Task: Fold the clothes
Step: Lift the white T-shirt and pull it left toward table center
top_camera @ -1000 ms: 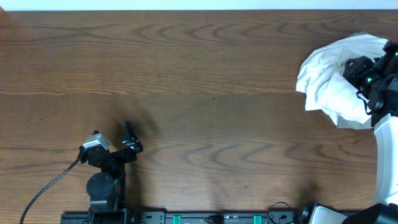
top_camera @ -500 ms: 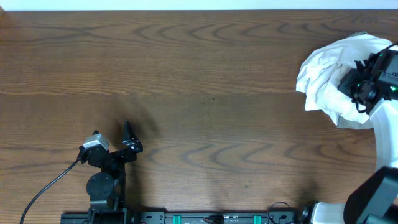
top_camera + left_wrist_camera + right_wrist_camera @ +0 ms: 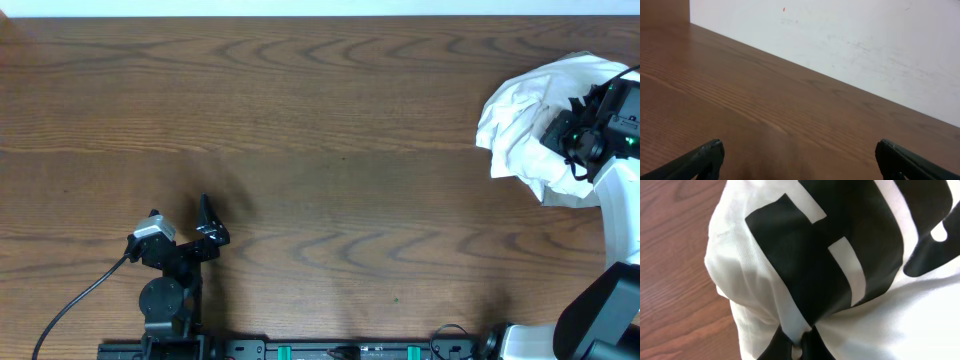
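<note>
The clothes show as one crumpled white T-shirt [image 3: 530,125] with bold black lettering [image 3: 830,255], heaped at the table's far right edge. My right gripper [image 3: 568,128] sits on top of the heap. In the right wrist view the right gripper [image 3: 801,347] is shut, with a fold of the white fabric pinched between its dark fingertips. My left gripper [image 3: 212,224] hovers near the front left, far from the shirt. Seen from its own wrist camera, the left gripper [image 3: 800,157] is open wide over bare wood, nothing between its fingers [image 3: 705,157].
The brown wooden table [image 3: 330,130] stretches between the two arms. A white wall [image 3: 850,40] borders its far edge. A black cable [image 3: 75,305] runs from the left arm's wrist toward the front edge.
The right arm shifted down onto the T-shirt heap, then its jaws closed on a fold of the fabric. The left arm has stayed still.
</note>
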### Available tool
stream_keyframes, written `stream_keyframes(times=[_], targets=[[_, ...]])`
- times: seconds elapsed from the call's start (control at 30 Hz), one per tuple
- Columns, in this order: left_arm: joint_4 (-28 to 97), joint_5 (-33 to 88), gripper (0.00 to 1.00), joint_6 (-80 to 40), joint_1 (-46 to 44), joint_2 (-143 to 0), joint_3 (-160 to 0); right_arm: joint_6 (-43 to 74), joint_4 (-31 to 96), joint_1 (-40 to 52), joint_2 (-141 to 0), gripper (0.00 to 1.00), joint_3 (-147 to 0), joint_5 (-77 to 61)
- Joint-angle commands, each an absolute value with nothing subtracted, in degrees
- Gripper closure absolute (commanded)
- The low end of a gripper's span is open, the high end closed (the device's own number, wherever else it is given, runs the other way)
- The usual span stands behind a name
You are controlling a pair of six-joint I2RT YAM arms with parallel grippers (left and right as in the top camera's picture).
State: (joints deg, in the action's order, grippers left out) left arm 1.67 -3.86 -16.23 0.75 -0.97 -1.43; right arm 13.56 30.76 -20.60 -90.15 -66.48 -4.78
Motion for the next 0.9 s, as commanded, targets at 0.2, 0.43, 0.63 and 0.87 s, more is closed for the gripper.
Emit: stream_keyframes(times=[0.2, 0.43, 0.63, 0.87], targets=[[3.75, -5.17, 0.02, -15.25, 1.17, -1.08, -0.23, 15.44, 29.23, -16.75, -78.11, 0.99, -67.09, -13.45], [3.75, -5.17, 0.02, -15.25, 1.17, -1.08, -0.23, 15.97, 27.2, -9.26, -70.39, 0.99, -67.09, -22.0], [3.75, -5.17, 0.02, -15.25, 1.17, -1.08, -0.23, 21.78, 26.98, 0.71, -72.51, 0.99, -67.05, -24.45], [3.75, -5.17, 0.02, -15.25, 1.17, -1.08, -0.23, 27.29, 18.5, 15.0, -81.21, 0.99, -67.05, -24.45]])
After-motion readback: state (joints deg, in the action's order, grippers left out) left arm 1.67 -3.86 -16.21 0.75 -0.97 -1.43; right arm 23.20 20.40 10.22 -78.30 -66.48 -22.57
